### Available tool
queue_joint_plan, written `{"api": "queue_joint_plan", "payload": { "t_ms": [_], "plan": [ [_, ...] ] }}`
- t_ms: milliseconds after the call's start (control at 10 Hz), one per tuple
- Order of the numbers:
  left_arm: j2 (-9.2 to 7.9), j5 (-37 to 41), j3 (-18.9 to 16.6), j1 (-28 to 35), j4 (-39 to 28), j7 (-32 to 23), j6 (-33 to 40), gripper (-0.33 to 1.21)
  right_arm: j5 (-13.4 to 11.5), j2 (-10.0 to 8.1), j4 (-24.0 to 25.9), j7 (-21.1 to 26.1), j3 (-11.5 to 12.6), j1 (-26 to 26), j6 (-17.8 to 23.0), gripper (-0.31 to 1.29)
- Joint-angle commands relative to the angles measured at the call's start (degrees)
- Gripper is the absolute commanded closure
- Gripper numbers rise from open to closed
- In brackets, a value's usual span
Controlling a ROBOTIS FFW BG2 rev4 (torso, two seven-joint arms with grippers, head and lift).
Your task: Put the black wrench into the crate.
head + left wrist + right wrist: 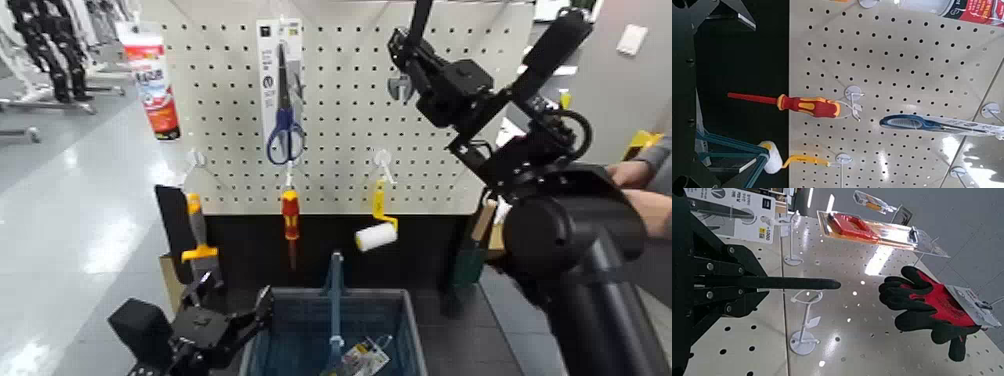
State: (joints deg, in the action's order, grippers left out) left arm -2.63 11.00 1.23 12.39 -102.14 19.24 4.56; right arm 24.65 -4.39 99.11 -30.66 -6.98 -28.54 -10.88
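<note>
A pale pegboard, dotted with rows of holes, stands upright across the head view, above a black lower panel. Shiny grey floor spreads out at left, light glaring off it near the bottom corner. White metal legs stand farther back; at right, a grey wall bears a white plate.

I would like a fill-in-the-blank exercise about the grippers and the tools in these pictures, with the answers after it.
The right gripper holds the black ____ in front of the pegboard.
The left gripper, near the crate, is ____ (open or shut).
The scissors have ____ handles.
The screwdriver handle is red and ____.

Missing words: wrench; open; blue; yellow.
</note>
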Motion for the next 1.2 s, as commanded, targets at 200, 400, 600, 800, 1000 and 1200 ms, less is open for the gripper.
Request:
{"api": "queue_joint_plan", "payload": {
  "t_ms": [200,400,600,800,1000,1200],
  "plan": [
    [-0.09,-0.2,0.1,0.1,-0.2,-0.1,-0.6,0.11,1.6,0.61,3.9,0.2,-0.6,3.2,-1.2,1.23],
    [-0.27,-0.2,0.3,0.1,-0.2,-0.3,-0.8,0.11,2.8,1.14,5.7,0.4,-1.0,6.1,-2.9,1.22],
    [-0.44,-0.2,0.3,0.3,-0.4,-0.5,-0.9,0.11,4.1,1.76,6.7,1.4,-1.3,11.1,-5.1,1.23],
    [-0.88,-0.2,0.6,0.4,-0.7,-1.2,-1.0,0.11,5.8,1.49,8.0,3.4,-1.1,17.0,-7.2,1.23],
    [-1.06,-0.2,0.3,0.9,-1.0,-1.5,-1.1,0.11,6.0,1.32,10.1,5.1,0.7,22.7,-10.2,1.23],
    [-1.15,-0.2,0.3,1.1,-1.3,-1.8,-1.2,0.11,6.6,1.05,10.4,5.3,2.0,26.8,-12.7,1.23]
  ]
}}
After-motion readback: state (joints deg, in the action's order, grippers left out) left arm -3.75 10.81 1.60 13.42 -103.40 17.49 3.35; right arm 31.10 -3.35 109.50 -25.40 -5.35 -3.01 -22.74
